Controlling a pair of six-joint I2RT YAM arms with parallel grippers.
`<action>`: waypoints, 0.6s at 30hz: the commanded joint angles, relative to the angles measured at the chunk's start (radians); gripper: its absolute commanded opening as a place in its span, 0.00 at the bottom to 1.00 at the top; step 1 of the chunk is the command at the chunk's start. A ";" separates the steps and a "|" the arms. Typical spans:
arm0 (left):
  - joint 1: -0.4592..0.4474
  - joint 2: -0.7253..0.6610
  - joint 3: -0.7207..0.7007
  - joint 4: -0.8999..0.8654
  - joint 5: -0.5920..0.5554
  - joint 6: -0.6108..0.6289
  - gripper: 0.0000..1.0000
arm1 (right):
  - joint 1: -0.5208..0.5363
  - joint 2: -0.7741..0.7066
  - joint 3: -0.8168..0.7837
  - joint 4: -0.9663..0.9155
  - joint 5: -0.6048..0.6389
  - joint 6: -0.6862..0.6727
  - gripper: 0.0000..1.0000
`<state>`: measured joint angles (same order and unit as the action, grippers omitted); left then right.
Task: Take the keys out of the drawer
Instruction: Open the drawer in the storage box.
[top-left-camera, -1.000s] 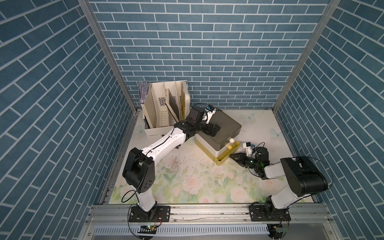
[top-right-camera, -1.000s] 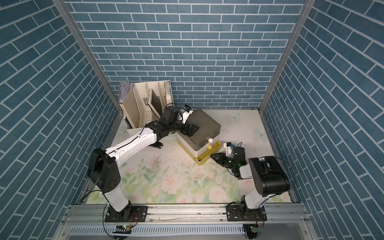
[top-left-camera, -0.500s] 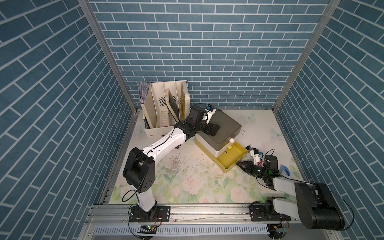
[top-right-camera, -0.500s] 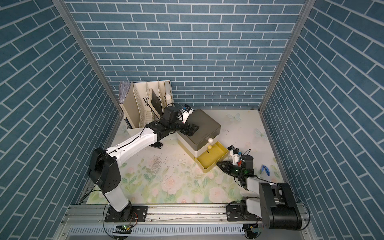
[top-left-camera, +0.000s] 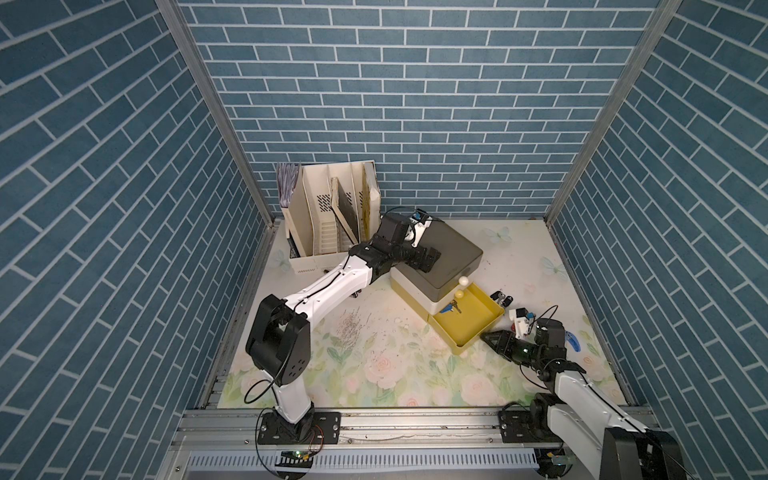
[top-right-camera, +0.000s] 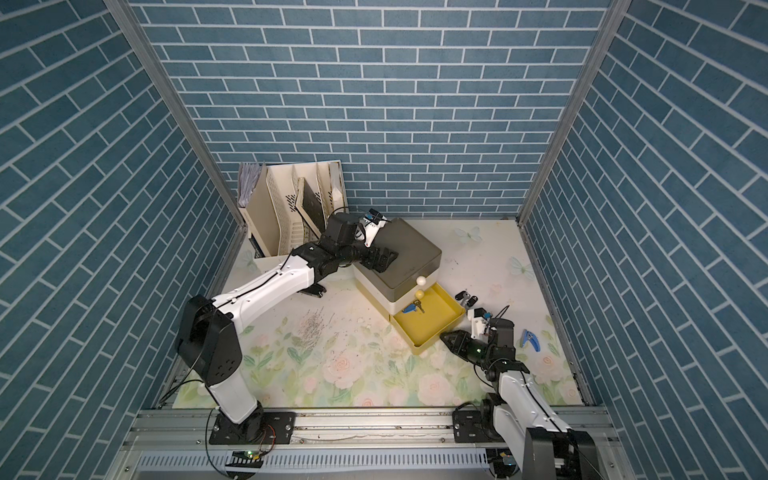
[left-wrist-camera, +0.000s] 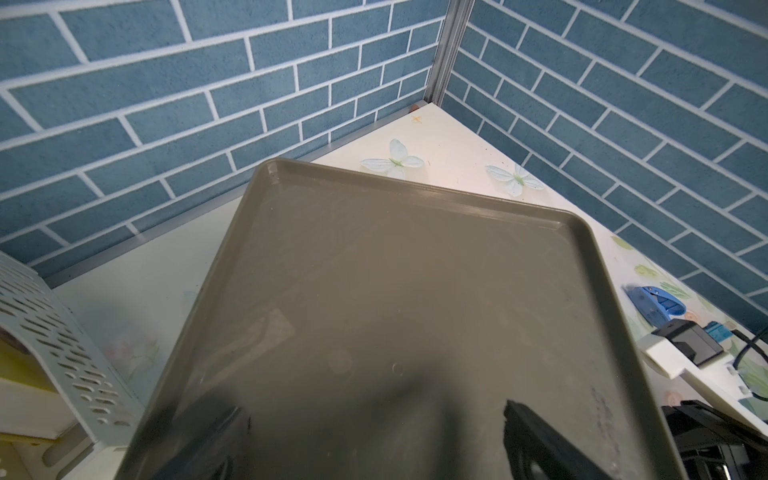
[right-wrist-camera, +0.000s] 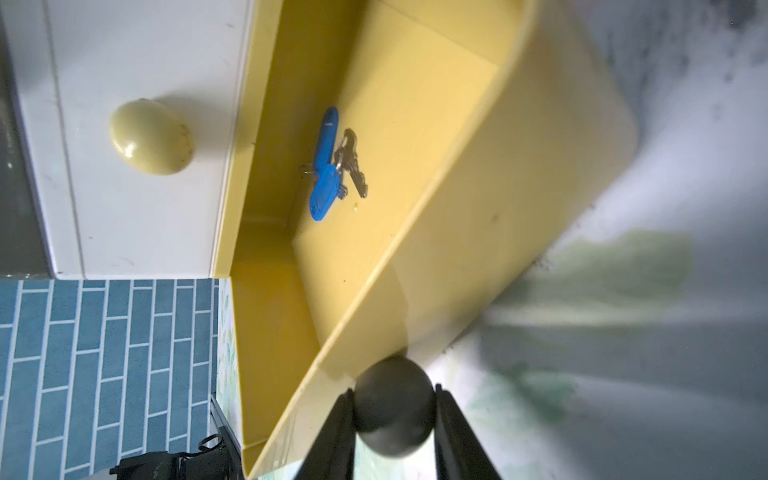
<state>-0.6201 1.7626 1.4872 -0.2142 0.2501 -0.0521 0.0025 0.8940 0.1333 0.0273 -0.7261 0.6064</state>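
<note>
Stretching low and forward, right end effector (right-wrist-camera: 394, 391) clamps dark knob (right-wrist-camera: 392, 409) of yellow drawer (right-wrist-camera: 519, 166)

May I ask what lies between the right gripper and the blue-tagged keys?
In the right wrist view, past the right gripper: the drawer's dark knob, the yellow front wall, then bare drawer floor up to the keys.

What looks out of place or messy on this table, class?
Dark specks are strewn across the floral mat in front of the drawer unit, which sits skewed to the walls. A small black item, perhaps keys, lies loose beside the open yellow drawer.
</note>
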 joint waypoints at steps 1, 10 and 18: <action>0.005 0.066 -0.065 -0.182 -0.003 -0.030 1.00 | -0.006 -0.038 0.049 -0.146 0.073 -0.036 0.42; 0.005 0.064 -0.064 -0.177 -0.003 -0.034 1.00 | 0.080 -0.056 0.336 -0.382 0.175 -0.067 0.30; 0.005 0.063 -0.075 -0.165 -0.007 -0.042 1.00 | 0.290 0.318 0.627 -0.511 0.362 -0.172 0.08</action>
<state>-0.6201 1.7626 1.4773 -0.1932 0.2474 -0.0540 0.2680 1.1450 0.7067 -0.3740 -0.4660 0.5076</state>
